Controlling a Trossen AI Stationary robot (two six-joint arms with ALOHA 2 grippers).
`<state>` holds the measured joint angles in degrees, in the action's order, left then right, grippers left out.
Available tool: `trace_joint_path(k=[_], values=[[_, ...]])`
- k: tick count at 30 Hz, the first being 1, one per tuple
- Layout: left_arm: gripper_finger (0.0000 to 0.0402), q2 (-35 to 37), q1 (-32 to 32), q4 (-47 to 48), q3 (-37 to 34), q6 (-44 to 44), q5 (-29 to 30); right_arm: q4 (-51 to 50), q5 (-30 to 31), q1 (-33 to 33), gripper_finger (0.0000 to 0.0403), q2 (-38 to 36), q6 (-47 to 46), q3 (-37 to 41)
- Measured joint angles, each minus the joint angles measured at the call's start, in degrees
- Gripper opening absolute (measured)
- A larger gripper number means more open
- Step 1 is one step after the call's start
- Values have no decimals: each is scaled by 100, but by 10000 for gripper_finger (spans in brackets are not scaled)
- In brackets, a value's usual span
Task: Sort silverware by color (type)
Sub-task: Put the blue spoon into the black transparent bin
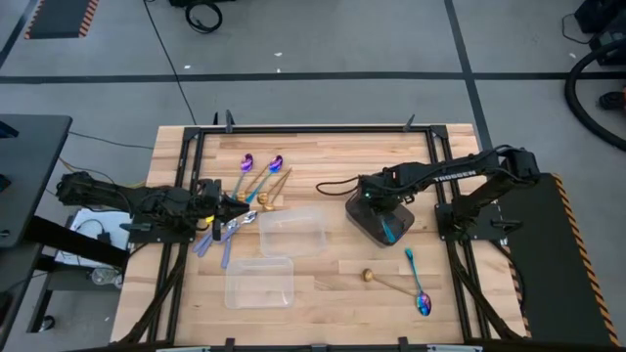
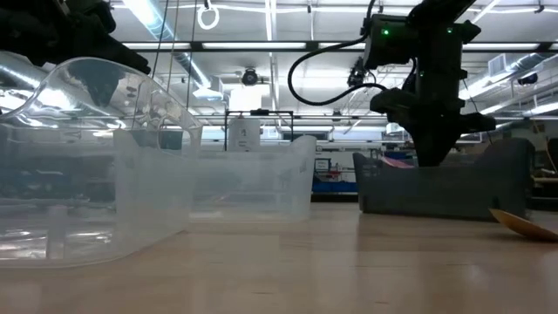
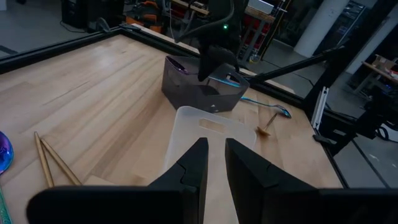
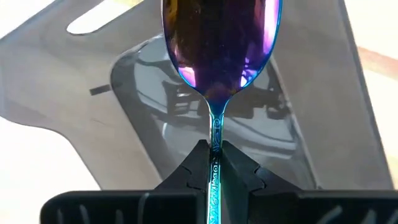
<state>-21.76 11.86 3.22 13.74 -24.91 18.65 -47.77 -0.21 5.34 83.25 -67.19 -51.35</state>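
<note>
Two fingers of the right end effector clamped on the slim handle of an iridescent purple-blue spoon, bowl pointing to the back left and about level over the dark grey tray. Poised above that tray's hollow, just right of the counter's middle in the high view. Best done, at a guess, by lowering until the bowl sits well inside the tray walls, then letting go low rather than dropping from height, so no bounce over the rim. Handle to be kept clear of the near wall before release. Right arm reaching in from the right edge, elbow raised, forearm stretched toward centre, wrist pitched steeply down over the tray.

Left end effector at the counter's left side, fingers a narrow gap apart and gripping nothing visible, aimed across a clear plastic tray toward the grey one. Left arm stretched out from the left edge, well above the unsorted pile of spoons.

Elsewhere: two purple-blue spoons and gold ones just beyond the left end effector; a second clear tray near the front edge; another purple-blue spoon and a gold spoon lying on bare wood at front right, well apart from any tray.
</note>
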Motion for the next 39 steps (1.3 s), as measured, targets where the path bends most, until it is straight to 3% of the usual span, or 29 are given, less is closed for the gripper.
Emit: trace_joint_path(k=[5,16,22,31,39], values=[[62,0,-38,-4,0,28,110,8,75,-70,32,-2,-524,0],[62,2,-256,-247,2,954,129,9,166,-380,32,-1,-1673,0],[62,2,-254,-247,2,970,127,20,241,-393,40,-1,-1682,0],[62,2,-254,-250,2,969,127,15,329,-393,90,-1,-1516,0],[62,2,-254,-256,2,969,127,-72,-50,-240,108,1,-886,0]])
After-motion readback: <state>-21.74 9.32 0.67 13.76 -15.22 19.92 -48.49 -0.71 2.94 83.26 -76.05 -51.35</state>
